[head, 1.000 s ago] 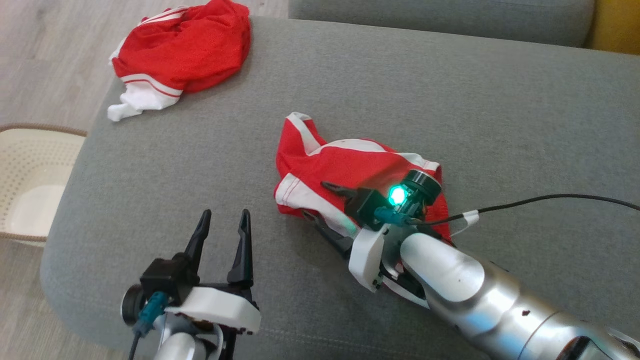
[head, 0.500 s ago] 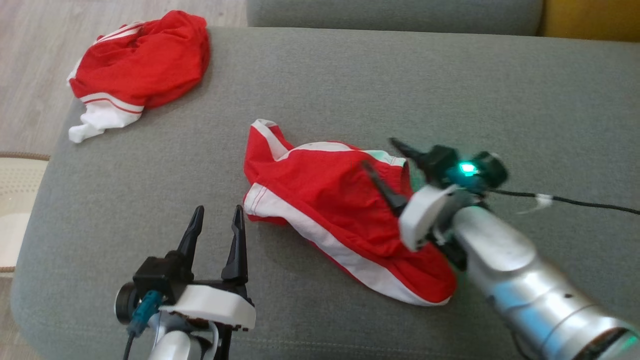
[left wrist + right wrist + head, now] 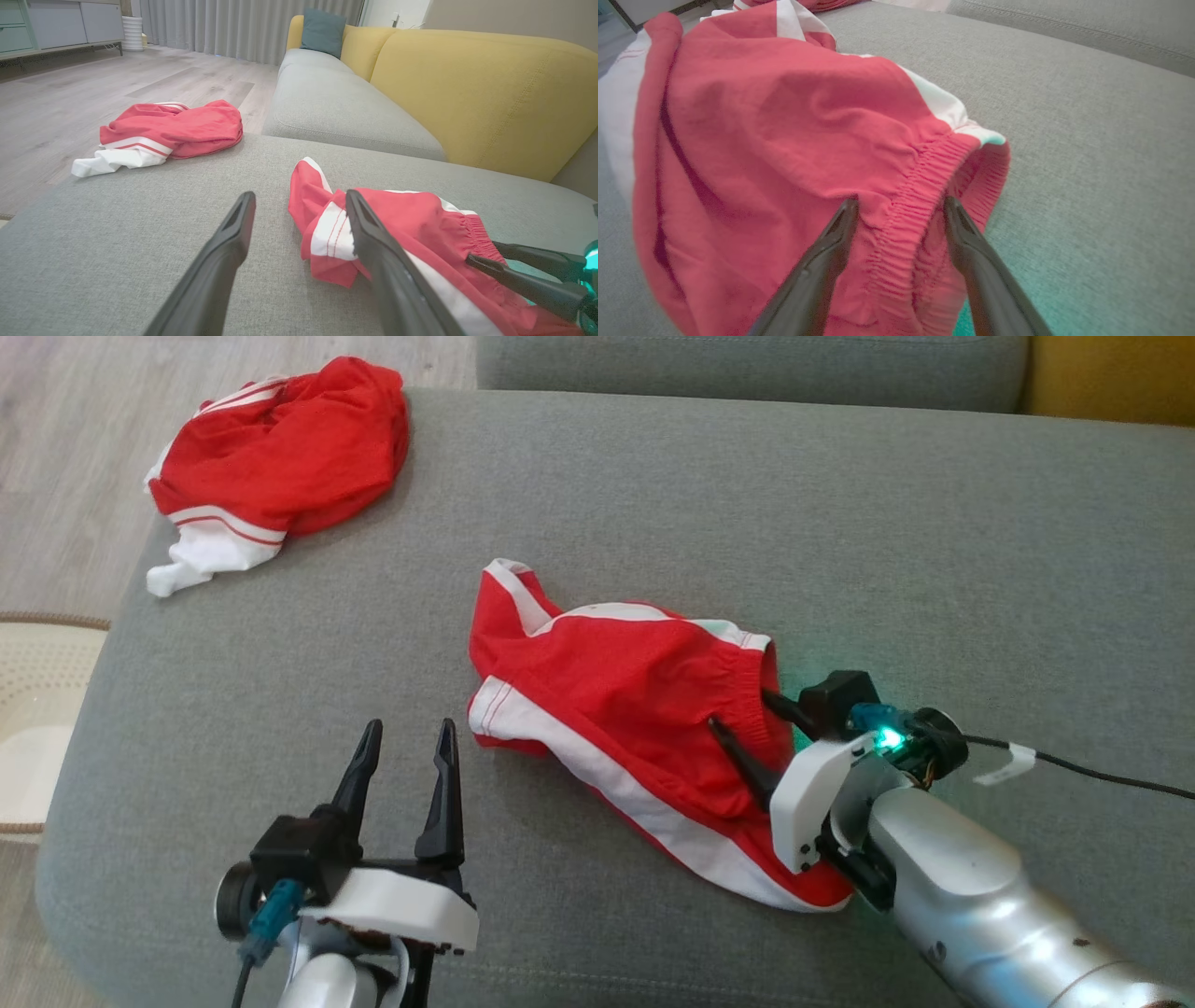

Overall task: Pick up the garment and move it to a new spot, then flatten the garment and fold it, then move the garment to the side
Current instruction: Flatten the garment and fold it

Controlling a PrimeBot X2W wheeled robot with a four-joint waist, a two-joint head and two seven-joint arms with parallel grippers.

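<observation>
- flattening step, likely — shorts [image 3: 616, 700] rumpled on cushion [image 3: 840, 523]
- right gripper [image 3: 739, 707] spread wide astride the waistband [image 3: 920, 182], left gripper [image 3: 410, 726] spread, both empty
- next: pinch elastic, tug outward

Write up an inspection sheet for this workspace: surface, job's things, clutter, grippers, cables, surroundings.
Surface: grey sofa cushion, fabric top.
Job's things: red shorts with white trim, lying rumpled mid-cushion, elastic waistband toward the right arm.
Clutter: a second red-and-white garment, bunched at the cushion's far left corner.
Grippers: left gripper open over bare cushion, apart from the shorts; right gripper open, one finger on each side of the waistband, not clamped.
Cables: black cable with a white tag, running from the right wrist across the cushion.
Surroundings: wooden floor, pale perforated basket at left, yellow sofa back.
</observation>
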